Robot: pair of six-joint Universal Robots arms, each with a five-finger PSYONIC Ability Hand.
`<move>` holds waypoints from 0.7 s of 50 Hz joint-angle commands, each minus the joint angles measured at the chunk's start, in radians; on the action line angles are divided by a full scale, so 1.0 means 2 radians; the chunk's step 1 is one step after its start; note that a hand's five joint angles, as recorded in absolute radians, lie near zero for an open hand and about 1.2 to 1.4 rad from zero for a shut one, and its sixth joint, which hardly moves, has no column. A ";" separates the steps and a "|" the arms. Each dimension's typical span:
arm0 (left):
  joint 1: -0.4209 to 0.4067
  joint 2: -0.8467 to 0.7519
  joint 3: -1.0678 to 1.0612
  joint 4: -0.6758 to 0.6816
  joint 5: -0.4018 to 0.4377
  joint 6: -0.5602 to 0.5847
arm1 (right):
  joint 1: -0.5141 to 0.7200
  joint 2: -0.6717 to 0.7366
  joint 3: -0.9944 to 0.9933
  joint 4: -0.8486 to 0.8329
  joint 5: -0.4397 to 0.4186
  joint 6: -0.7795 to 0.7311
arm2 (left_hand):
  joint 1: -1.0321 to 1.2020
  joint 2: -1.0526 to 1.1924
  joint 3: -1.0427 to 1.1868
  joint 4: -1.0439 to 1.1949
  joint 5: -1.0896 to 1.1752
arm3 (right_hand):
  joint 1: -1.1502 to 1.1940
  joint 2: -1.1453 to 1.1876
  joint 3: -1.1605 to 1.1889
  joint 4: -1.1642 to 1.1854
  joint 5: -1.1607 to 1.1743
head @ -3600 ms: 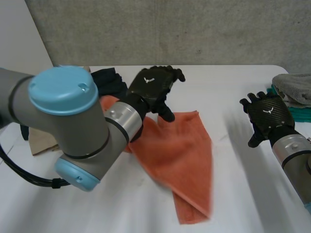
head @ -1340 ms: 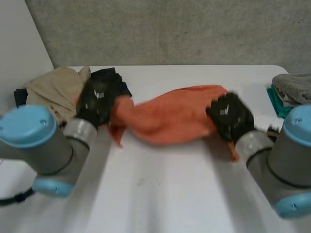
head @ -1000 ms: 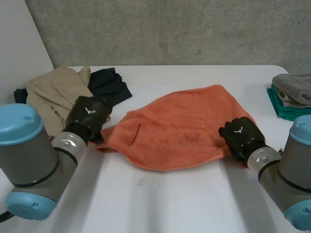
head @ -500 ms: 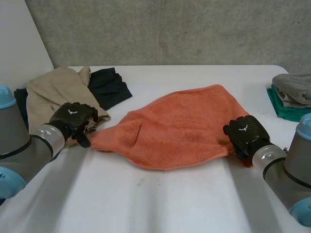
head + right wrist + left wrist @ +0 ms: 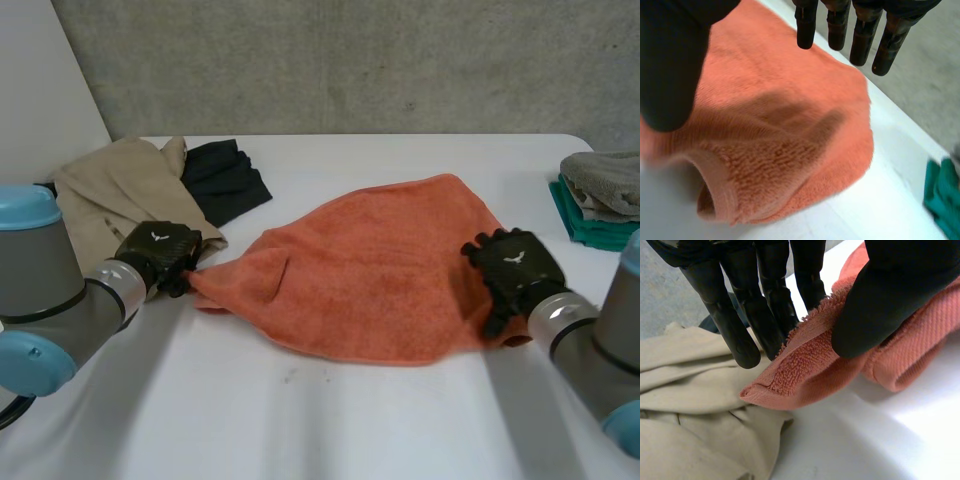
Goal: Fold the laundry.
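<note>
An orange towel (image 5: pixel 370 265) lies spread out, loosely bunched, in the middle of the white table (image 5: pixel 330 420). My left hand (image 5: pixel 158 254) is at its left corner. In the left wrist view the thumb (image 5: pixel 890 295) presses that corner (image 5: pixel 805 370) against the fingers (image 5: pixel 740 315), so the towel is pinched. My right hand (image 5: pixel 512 268) rests at the towel's right corner. In the right wrist view its fingers (image 5: pixel 860 35) are straight and spread above the towel (image 5: pixel 790 125), the thumb (image 5: pixel 670 65) stands apart, and the rolled corner lies loose under the palm.
A beige garment (image 5: pixel 110 190) and a black garment (image 5: pixel 225 175) lie at the back left, the beige one (image 5: pixel 690 405) right beside my left hand. Folded grey and green cloths (image 5: pixel 600 200) are stacked at the right edge.
My right hand has opened and let go of the towel's right corner. The left hand has closed its pinch on the left corner. The towel has settled flat on the table.
</note>
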 commanded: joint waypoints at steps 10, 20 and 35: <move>0.000 0.033 0.001 -0.003 -0.003 -0.034 | -0.145 -0.055 -0.008 0.167 -0.078 0.162 | 0.119 0.101 0.106 0.099 0.123 | 0.061 0.048 0.050 0.042 0.037; 0.002 0.035 0.002 -0.004 -0.003 -0.036 | -0.153 -0.007 -0.002 0.149 -0.124 0.163 | 0.119 0.101 0.106 0.099 0.123 | 0.120 0.107 0.109 0.101 0.096; 0.002 0.059 -0.003 -0.015 -0.005 -0.042 | -0.149 0.043 -0.019 0.065 -0.099 0.169 | 0.119 0.101 0.106 0.099 0.123 | 0.598 0.585 0.587 0.579 0.574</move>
